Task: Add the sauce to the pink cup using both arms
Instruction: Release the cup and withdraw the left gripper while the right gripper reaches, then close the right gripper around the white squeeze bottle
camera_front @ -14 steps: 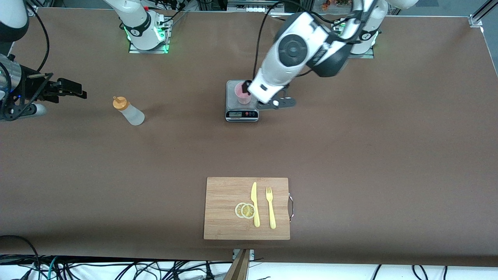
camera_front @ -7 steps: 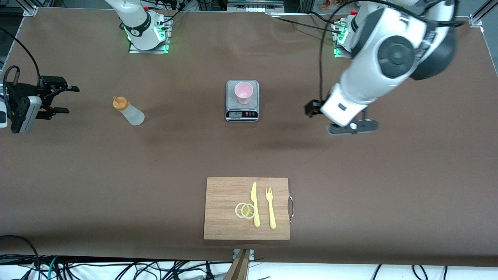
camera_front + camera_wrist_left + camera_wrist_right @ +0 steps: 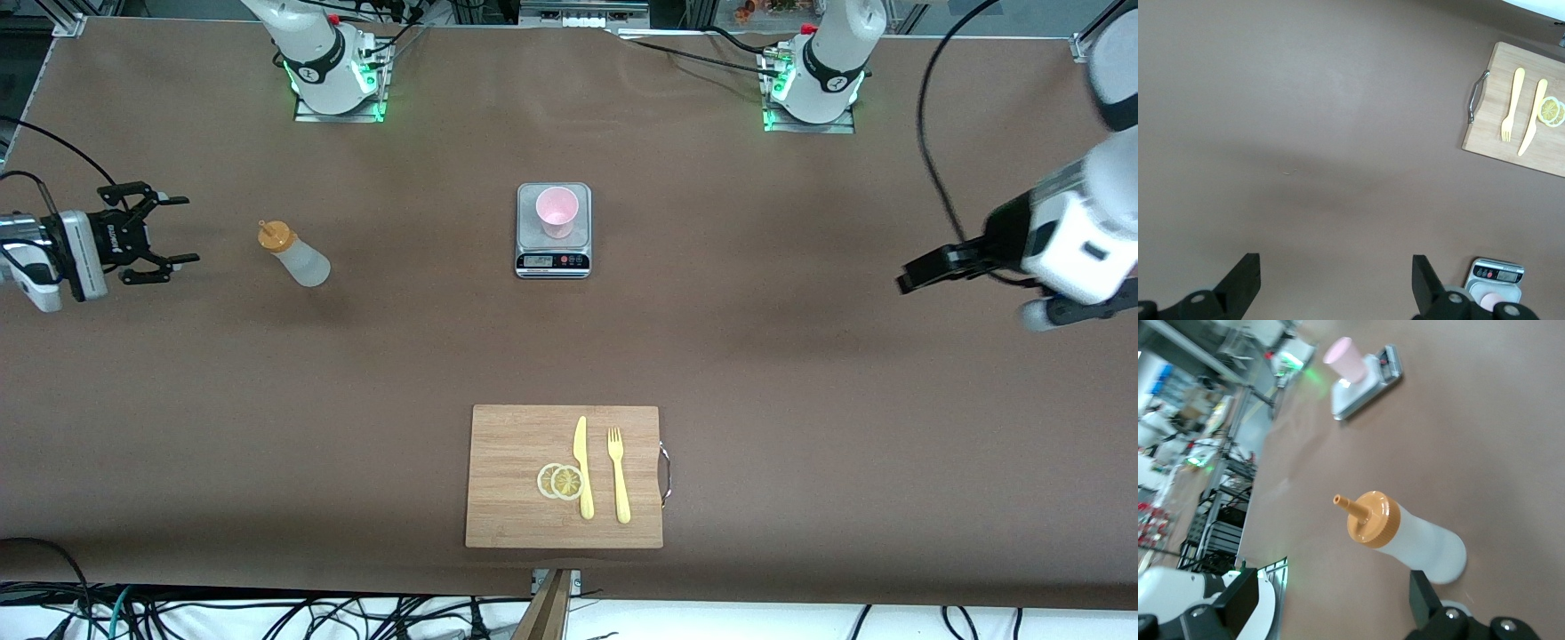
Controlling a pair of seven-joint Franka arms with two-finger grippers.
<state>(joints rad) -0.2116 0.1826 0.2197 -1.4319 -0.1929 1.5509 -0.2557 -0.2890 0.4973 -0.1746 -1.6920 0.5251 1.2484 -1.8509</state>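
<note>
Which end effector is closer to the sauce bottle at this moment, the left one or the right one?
The right end effector. It is open, beside the sauce bottle at the right arm's end of the table. The left end effector is open too, over bare table at the left arm's end.

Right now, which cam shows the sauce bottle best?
Right wrist view: the sauce bottle shows large near the middle, orange cap and nozzle clear. The front view shows it small, upright on the table. The left wrist view doesn't show it.

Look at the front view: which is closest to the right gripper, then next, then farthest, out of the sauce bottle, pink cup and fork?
From the right gripper:
1. Sauce bottle, toward the right arm's end.
2. Pink cup, on the scale, mid-table.
3. Fork, on the cutting board, nearest the front camera.
</note>
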